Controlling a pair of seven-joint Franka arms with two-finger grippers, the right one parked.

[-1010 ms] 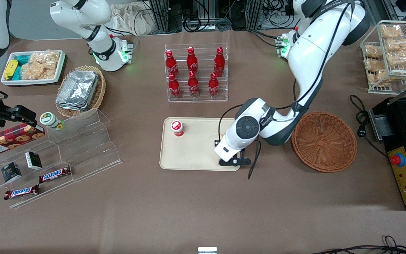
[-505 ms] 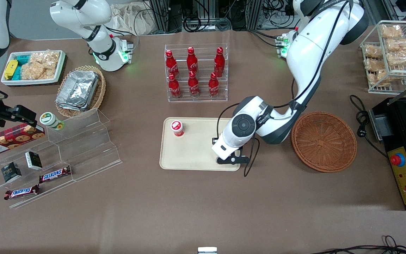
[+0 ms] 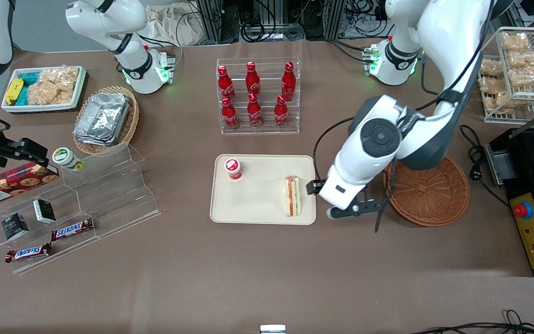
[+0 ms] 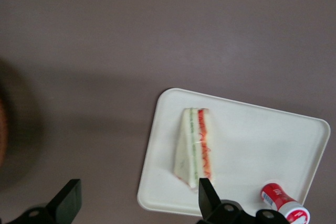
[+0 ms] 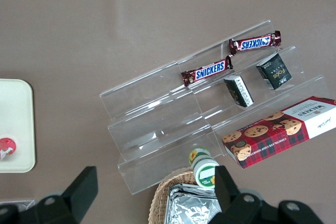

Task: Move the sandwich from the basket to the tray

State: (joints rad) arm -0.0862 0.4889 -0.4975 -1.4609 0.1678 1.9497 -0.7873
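Half of basket [image 3: 429,195] hidden under arm; gripper [image 4: 137,201] jaws spread, empty, partly cropped.

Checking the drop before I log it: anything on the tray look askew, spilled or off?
Nothing stands out. The sandwich lies flat on the tray, intact, near the edge toward the basket, fully inside the rim. The small red can stands upright in the tray's corner. The gripper hangs open between tray and basket, holding nothing.

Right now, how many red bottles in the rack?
6, in the clear rack, farther from the camera than the tray: back row; front row. None appear hidden. Gripper open above the table beside the tray.
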